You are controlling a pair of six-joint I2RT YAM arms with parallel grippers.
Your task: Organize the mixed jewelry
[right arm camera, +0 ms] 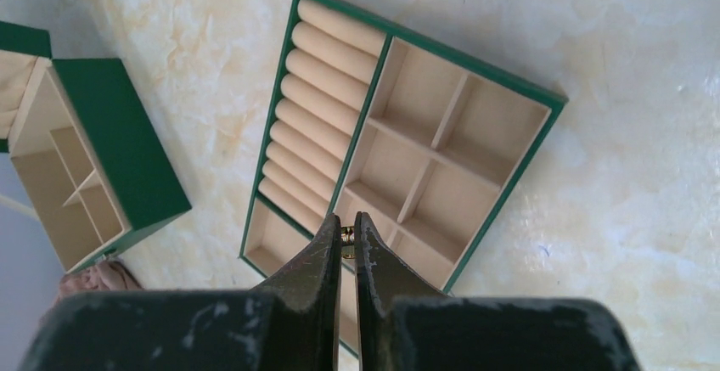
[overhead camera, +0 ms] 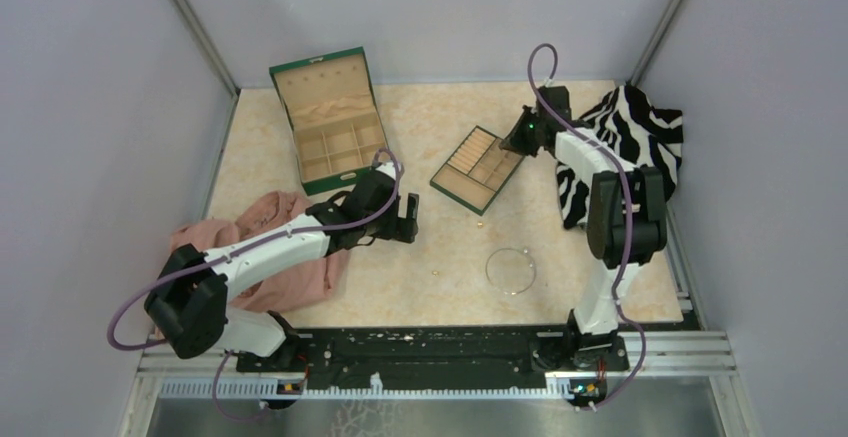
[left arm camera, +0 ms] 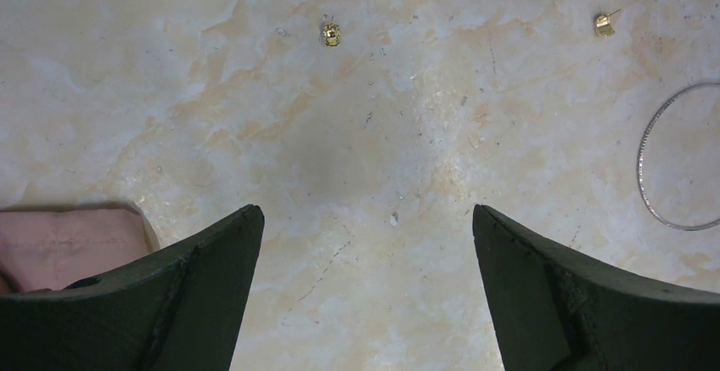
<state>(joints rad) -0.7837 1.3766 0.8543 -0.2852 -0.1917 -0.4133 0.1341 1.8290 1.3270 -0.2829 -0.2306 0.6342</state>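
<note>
While the right fingers (right arm camera: 327, 261) pinch one gold piece (right arm camera: 346, 235) above the tray (right arm camera: 518, 91), the left fingers (left arm camera: 212, 252) gape empty, with two studs (left arm camera: 330, 33) and the hoop (left arm camera: 643, 167) unsorted on the table (left arm camera: 357, 150).

Two end effectors are counted: a left end effector (left arm camera: 365, 214) and a right end effector (right arm camera: 346, 221). Three tiny gold items are counted. A first gold piece (left arm camera: 329, 33) and a second gold piece (left arm camera: 604, 24) are seen on the counter (left arm camera: 357, 133). A third gold piece (right arm camera: 346, 233) is pinched between the right fingertips. One silvery wire hoop (overhead camera: 511, 269) is seen. One green box (overhead camera: 322, 77) and one compartment tray (overhead camera: 478, 169) are counted. Two cloths are counted: one pink cloth (overhead camera: 300, 282) and one zebra-striped cloth (overhead camera: 645, 132).
</note>
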